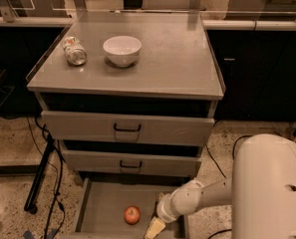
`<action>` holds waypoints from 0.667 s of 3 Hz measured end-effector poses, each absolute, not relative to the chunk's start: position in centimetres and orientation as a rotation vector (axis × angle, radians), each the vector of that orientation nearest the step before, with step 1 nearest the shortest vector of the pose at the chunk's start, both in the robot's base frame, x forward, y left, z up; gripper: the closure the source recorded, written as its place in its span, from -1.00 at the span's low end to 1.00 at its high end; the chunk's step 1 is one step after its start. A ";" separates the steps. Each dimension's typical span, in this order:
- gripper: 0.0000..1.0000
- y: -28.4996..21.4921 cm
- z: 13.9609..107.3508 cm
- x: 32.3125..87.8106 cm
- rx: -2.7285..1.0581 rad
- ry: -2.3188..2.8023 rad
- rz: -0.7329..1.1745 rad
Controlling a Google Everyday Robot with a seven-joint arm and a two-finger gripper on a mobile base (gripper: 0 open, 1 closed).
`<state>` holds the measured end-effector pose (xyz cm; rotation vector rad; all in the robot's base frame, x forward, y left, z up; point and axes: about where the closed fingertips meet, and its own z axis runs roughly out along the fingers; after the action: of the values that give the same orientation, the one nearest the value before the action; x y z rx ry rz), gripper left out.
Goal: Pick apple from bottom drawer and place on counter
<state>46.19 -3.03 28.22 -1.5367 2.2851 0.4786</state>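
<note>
The apple (132, 214) is small, red-orange with a yellowish patch. It lies on the floor of the open bottom drawer (100, 208), a shallow grey tray pulled out under two drawers with black handles. My gripper (155, 228) reaches down into the drawer just right of the apple, a short gap away, its pale tip at the picture's bottom edge. The counter (172, 59) is the flat grey cabinet top above.
A white bowl (121, 50) and a tipped-over can (74, 51) sit on the counter's left part. My white arm and base (267, 188) fill the lower right. A black stand leg (38, 178) and cables lie left of the cabinet.
</note>
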 end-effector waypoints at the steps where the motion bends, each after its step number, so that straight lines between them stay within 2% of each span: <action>1: -1.00 -1.4 26.8 45.5 -1.542 2.244 0.529; 2: -1.00 1.5 23.3 46.3 -1.542 2.193 0.595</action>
<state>46.35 1.55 23.34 -1.5422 2.1928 0.5950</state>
